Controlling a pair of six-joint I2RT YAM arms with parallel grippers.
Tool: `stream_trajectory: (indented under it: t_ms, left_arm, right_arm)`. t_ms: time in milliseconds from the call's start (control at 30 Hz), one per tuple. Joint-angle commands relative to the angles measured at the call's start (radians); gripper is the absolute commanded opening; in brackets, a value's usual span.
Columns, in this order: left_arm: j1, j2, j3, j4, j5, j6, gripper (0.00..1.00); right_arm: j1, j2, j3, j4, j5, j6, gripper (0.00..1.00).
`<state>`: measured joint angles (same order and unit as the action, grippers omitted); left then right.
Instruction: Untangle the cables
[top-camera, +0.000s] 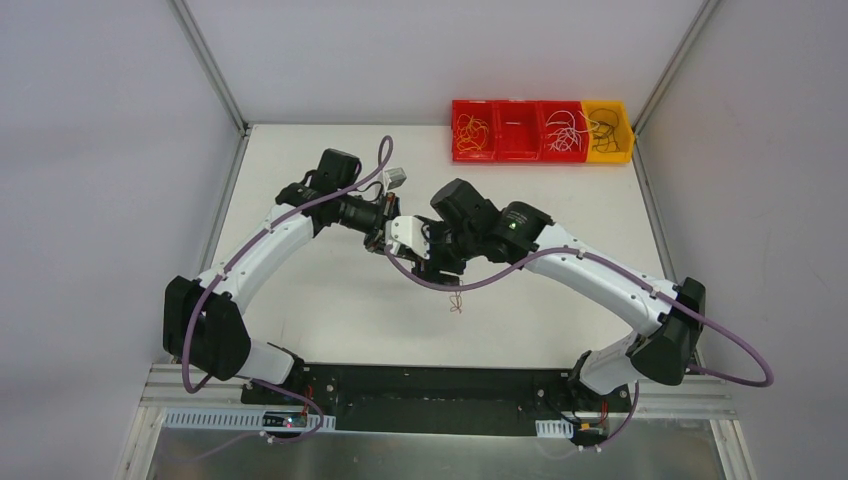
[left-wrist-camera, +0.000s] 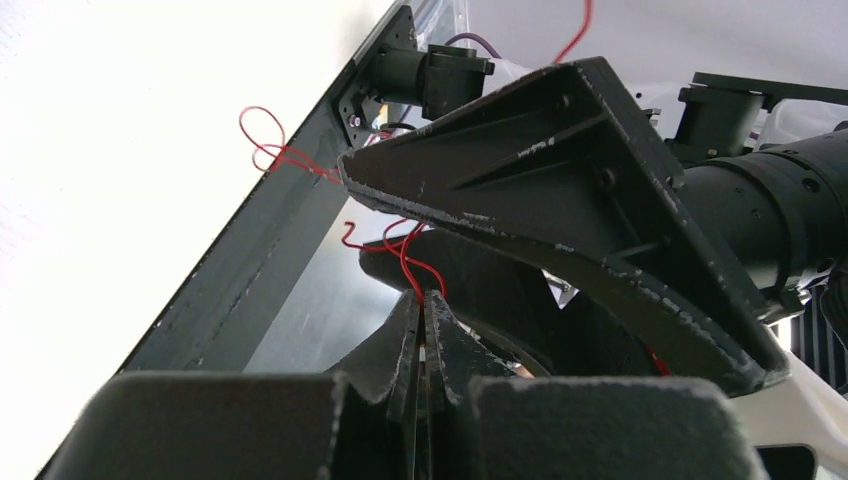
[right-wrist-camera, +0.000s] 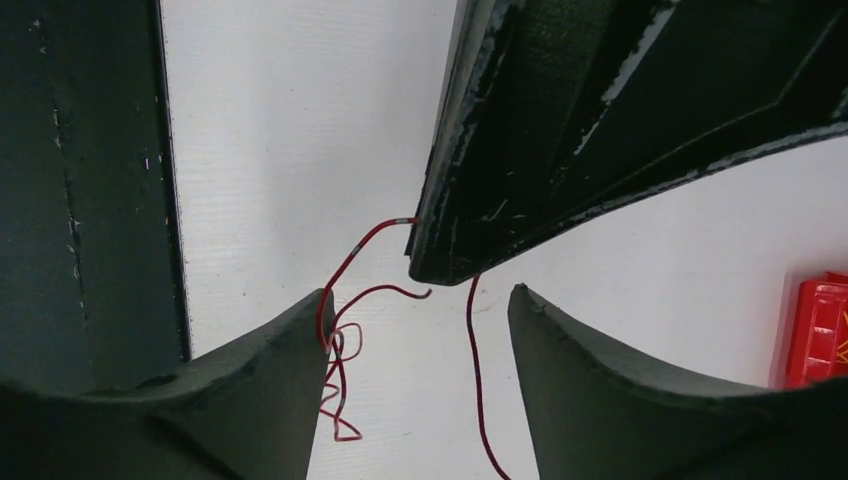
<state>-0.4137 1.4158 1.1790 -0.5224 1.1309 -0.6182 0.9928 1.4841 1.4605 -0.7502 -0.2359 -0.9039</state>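
At the middle of the table (top-camera: 300, 300), the left hand (left-wrist-camera: 425, 305) is pinching a red cable (left-wrist-camera: 405, 255) between fingers pressed fully together, and the strand is rising from the fingertips in a few kinks. Right against it, the right hand (right-wrist-camera: 418, 293) is standing wide and gripping nothing. The left hand's dark tip is poking into the gap between the right hand's two fingers (right-wrist-camera: 270, 390). From that tip the red cable is curling out and down past the inner edge of one right finger into a small knot of red loops (right-wrist-camera: 340, 395); whether the knot is touching that finger I cannot tell. A second red strand (right-wrist-camera: 476, 380) is hanging down through the gap. Seen from above, the knot is showing just nearer than the two hands, and whether it is resting on the table I cannot tell. Well apart, at the far right corner, a red tray (top-camera: 515, 102) with three compartments and a yellow bin (top-camera: 610, 157) touching its right end are holding more thin cables: orange-yellow wires (top-camera: 471, 135) in the left compartment, white wires (top-camera: 565, 133) in the right one, dark wires (top-camera: 603, 130) in the yellow bin.
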Motion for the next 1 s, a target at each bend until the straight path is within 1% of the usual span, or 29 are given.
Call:
stream_trajectory:
  t_ms: [0,133,333,367,400,433,500,567,600,633,733,800,867,967]
  left_arm:
    - [-0.007,0.000,0.020,-0.008,0.057,-0.018,0.00]
    - [-0.007,0.006,0.023,-0.007,0.065,-0.021,0.00]
    - [-0.007,0.005,0.020,-0.007,0.061,-0.018,0.00]
    - [-0.007,0.005,0.020,-0.007,0.060,-0.016,0.00]
    - [-0.007,0.003,0.021,-0.006,0.055,-0.012,0.03]
    - [-0.004,0.003,0.024,-0.007,0.050,-0.007,0.15]
    - [0.011,-0.001,0.041,-0.007,0.039,0.010,0.48]
    - [0.058,-0.005,0.070,-0.007,0.022,0.027,0.79]
    - [0.094,-0.009,0.083,-0.007,0.007,0.033,0.90]
    - [0.137,-0.014,0.095,-0.007,-0.014,0.039,0.97]
    - [0.268,-0.026,0.112,-0.007,-0.106,0.066,0.99]
    - [0.344,-0.040,0.112,-0.007,-0.156,0.088,0.99]
    - [0.378,-0.055,0.103,-0.007,-0.198,0.108,0.99]
    - [0.385,-0.080,0.078,-0.007,-0.256,0.142,0.99]
  right_arm:
    - [-0.002,-0.030,0.002,-0.004,-0.016,-0.002,0.59]
    - [-0.003,-0.046,-0.018,0.017,-0.027,-0.009,0.40]
    - [-0.008,-0.041,0.000,-0.011,-0.052,-0.012,0.00]
    - [-0.009,-0.042,0.004,-0.014,-0.054,-0.007,0.00]
    - [-0.014,-0.044,0.006,-0.014,-0.057,-0.002,0.00]
    - [-0.021,-0.045,0.009,-0.013,-0.062,0.004,0.00]
    - [-0.046,-0.046,0.019,-0.012,-0.078,0.023,0.00]
    - [-0.088,-0.046,0.028,0.003,-0.090,0.048,0.00]
    - [-0.112,-0.045,0.033,0.014,-0.094,0.058,0.00]
    - [-0.144,-0.041,0.043,0.026,-0.098,0.073,0.00]
    - [-0.251,-0.017,0.090,0.076,-0.113,0.126,0.00]
    - [-0.331,0.016,0.122,0.128,-0.089,0.136,0.00]
    - [-0.405,0.063,0.155,0.208,-0.033,0.164,0.00]
    - [-0.513,0.186,0.250,0.340,0.058,0.266,0.00]
